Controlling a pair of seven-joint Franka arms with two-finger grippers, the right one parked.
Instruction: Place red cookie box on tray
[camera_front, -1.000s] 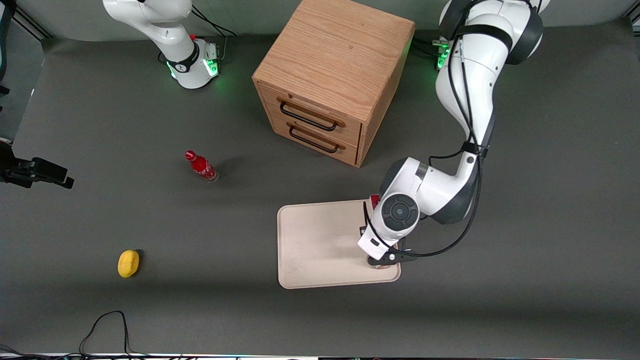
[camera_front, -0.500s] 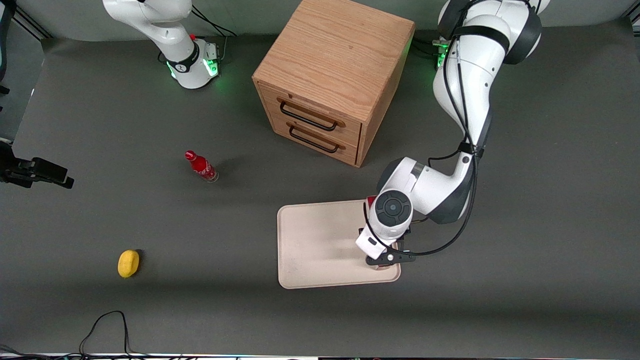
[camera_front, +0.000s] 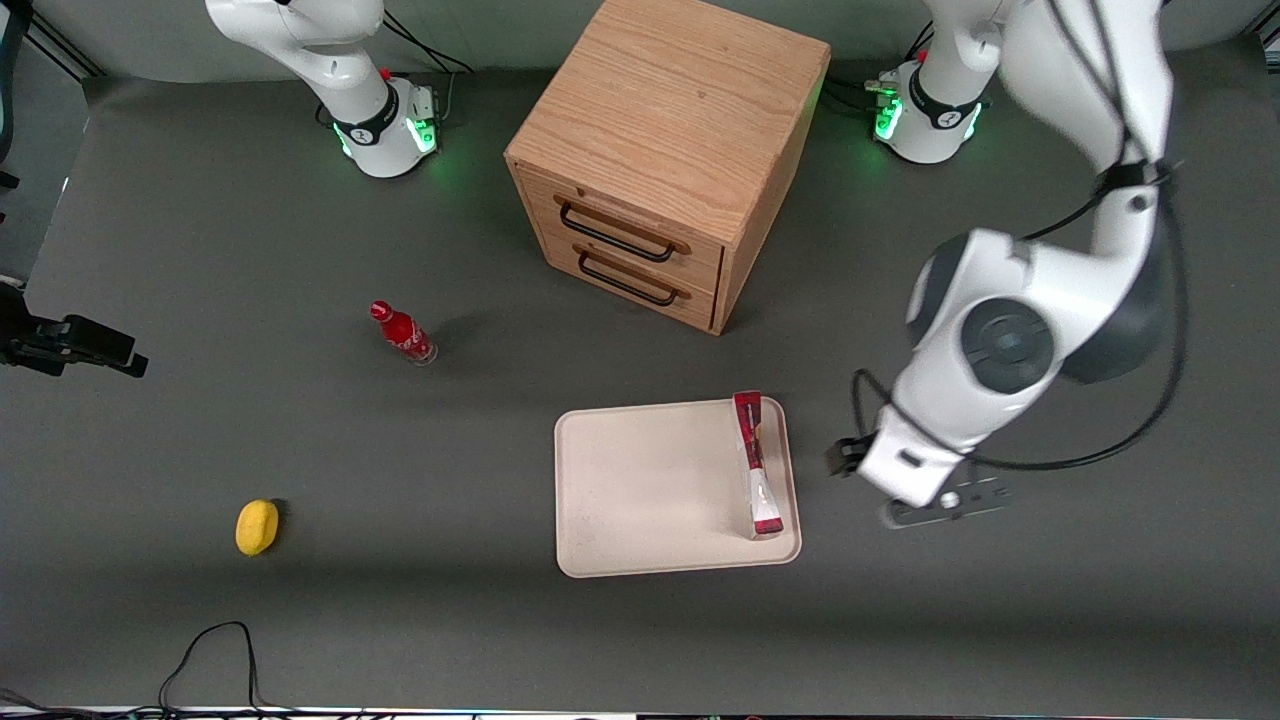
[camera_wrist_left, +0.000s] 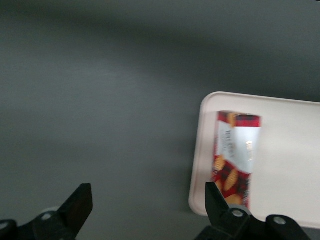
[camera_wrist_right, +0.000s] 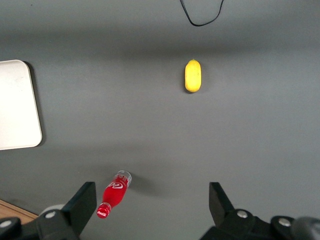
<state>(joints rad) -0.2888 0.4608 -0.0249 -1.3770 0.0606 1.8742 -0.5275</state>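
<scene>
Your red cookie box stands on its long thin edge on the tray, along the tray's short side toward the working arm's end of the table, with its printed face turned to that end. Nothing grips it. Your gripper hangs above bare table just beside the tray, toward the working arm's end, with its fingers spread wide and holding nothing. The wooden cabinet sits farther from the front camera than the tray. The red soda bottle and the yellow object lie well apart from the tray, toward the parked arm's end.
</scene>
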